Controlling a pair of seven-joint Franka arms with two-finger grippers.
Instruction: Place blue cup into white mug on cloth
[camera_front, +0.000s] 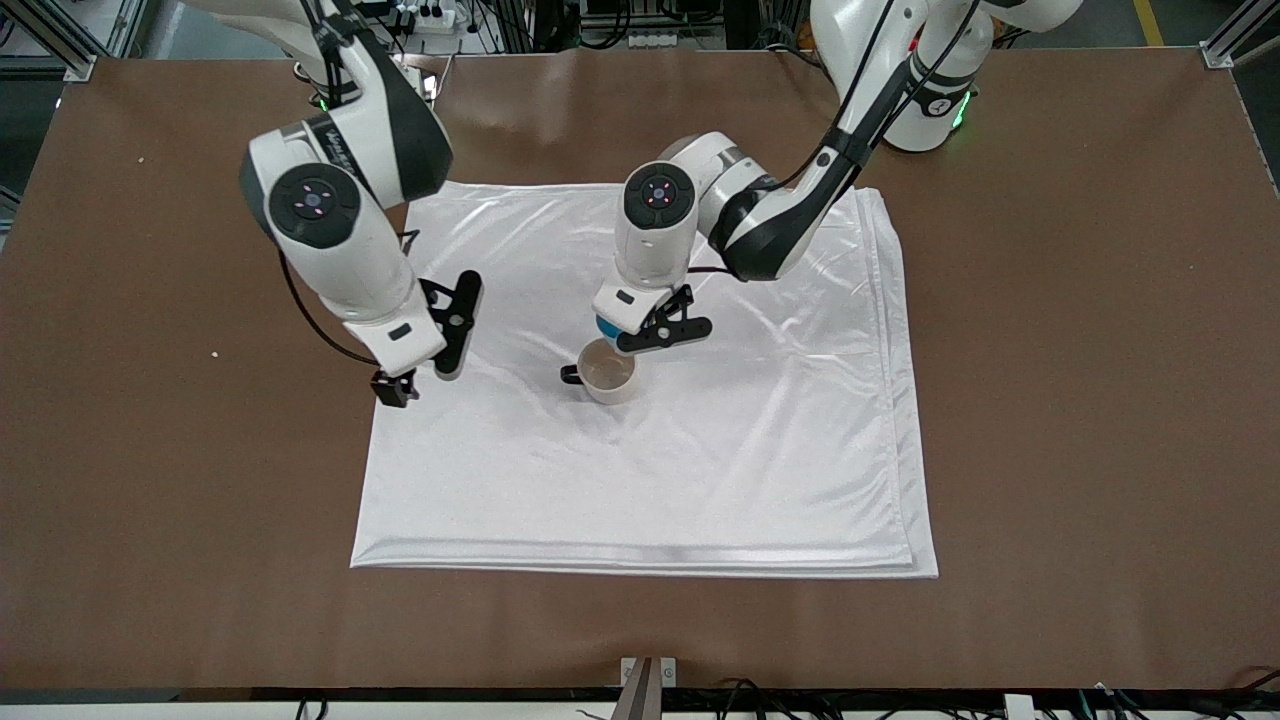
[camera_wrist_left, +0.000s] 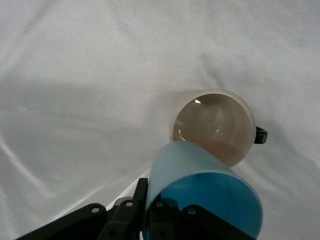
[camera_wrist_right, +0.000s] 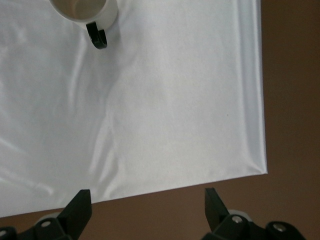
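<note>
A brown table (camera_front: 1050, 400) fills the scene, with metal frame posts and cables along the edge where the two arm bases stand. One white cloth (camera_front: 700, 480) lies spread and folded in layers on the middle of the table, shiny and lightly creased.

There are two cups in all. One white mug (camera_front: 607, 372) stands upright on the cloth near its middle, its black handle pointing toward the right arm's end of the table, its inside bare. One blue cup (camera_wrist_left: 200, 195) is up in the air, tilted, just above the mug's rim and not inside it.

There are two grippers. The left gripper (camera_front: 640, 328) hangs over the cloth right above the mug, its fingers clamped on the blue cup. The right gripper (camera_front: 425, 375) is moving over the edge of the cloth toward the right arm's end of the table, well apart from the mug, with its fingers (camera_wrist_right: 80, 207) spread wide and nothing between them.
</note>
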